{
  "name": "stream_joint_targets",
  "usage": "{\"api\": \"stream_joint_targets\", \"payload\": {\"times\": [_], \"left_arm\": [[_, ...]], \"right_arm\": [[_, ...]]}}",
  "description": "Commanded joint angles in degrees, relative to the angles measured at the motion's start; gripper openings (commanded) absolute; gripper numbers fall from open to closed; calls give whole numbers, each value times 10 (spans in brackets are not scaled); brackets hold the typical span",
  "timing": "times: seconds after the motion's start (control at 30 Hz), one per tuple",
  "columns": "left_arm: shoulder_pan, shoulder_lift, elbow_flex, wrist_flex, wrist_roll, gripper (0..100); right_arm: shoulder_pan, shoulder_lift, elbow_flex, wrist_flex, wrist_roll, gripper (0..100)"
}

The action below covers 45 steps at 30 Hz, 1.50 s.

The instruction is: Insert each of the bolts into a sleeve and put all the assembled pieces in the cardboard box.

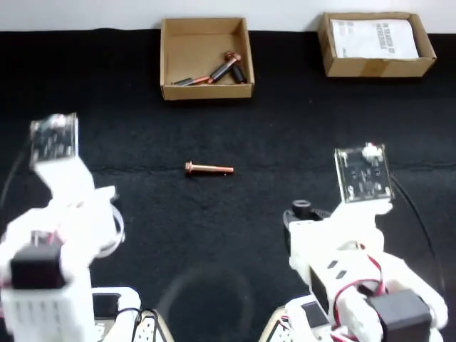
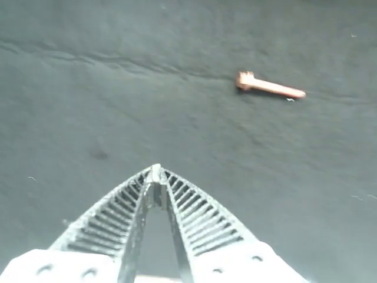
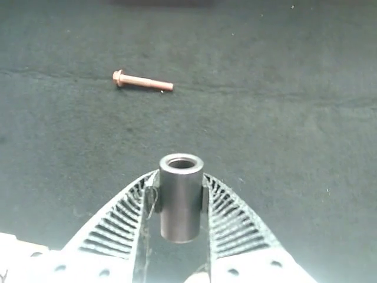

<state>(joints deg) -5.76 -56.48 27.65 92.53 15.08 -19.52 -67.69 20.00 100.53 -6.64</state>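
Copper-coloured bolt [image 1: 209, 169] lies on its side in the middle of the black desk [image 1: 299, 128], head toward 9 o'clock, well apart from both my arms. My right gripper [image 3: 180, 178], at about 4 o'clock from it, pinches a dark grey metal sleeve [image 3: 181, 203] by its sides, while my left gripper [image 2: 156, 172], at about 8 o'clock, is pressed together on nothing. At 12 o'clock from the bolt, the open brown cardboard box [image 1: 206, 91] holds bolt-and-sleeve pieces [image 1: 222, 70].
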Motion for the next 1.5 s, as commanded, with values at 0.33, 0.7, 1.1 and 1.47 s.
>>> {"api": "stream_joint_targets", "payload": {"times": [0.33, 0.7, 1.1, 1.47], "left_arm": [[149, 565, -207, 49, 213, 10], [193, 944, -551, 47, 265, 9], [189, 1158, -800, 47, 265, 9], [175, 1215, -935, -14, 262, 9]], "right_arm": [[65, -39, 38, 3, -1, 6], [90, -41, 38, 3, -1, 6], [90, -41, 38, 3, -1, 6], [90, -41, 39, 4, 1, 6]]}}
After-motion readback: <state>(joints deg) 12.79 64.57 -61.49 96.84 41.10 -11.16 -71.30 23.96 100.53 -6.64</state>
